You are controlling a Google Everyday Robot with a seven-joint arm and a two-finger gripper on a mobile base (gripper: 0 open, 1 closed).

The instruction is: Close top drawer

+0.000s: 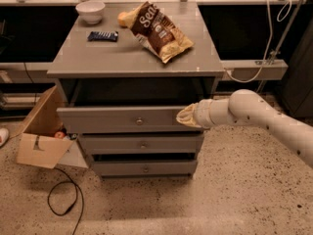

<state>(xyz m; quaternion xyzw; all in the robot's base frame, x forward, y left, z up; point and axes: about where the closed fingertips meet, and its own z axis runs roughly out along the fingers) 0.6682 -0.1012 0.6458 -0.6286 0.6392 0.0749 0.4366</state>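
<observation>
The top drawer (117, 119) of the grey cabinet is pulled out a short way, with its small round knob (139, 121) at the centre of the flat front and a dark gap above it. My gripper (186, 117) is at the end of the white arm (254, 112) coming from the right. It presses against the right end of the top drawer's front. Two lower grey drawers (142, 144) sit below; the lowest one (144, 168) stands slightly out.
On the cabinet top (98, 58) lie a brown chip bag (159, 31), a white bowl (90, 10) and a dark snack bar (102, 35). An open cardboard box (41, 131) stands on the floor at the left, with a black cable (63, 199) beside it.
</observation>
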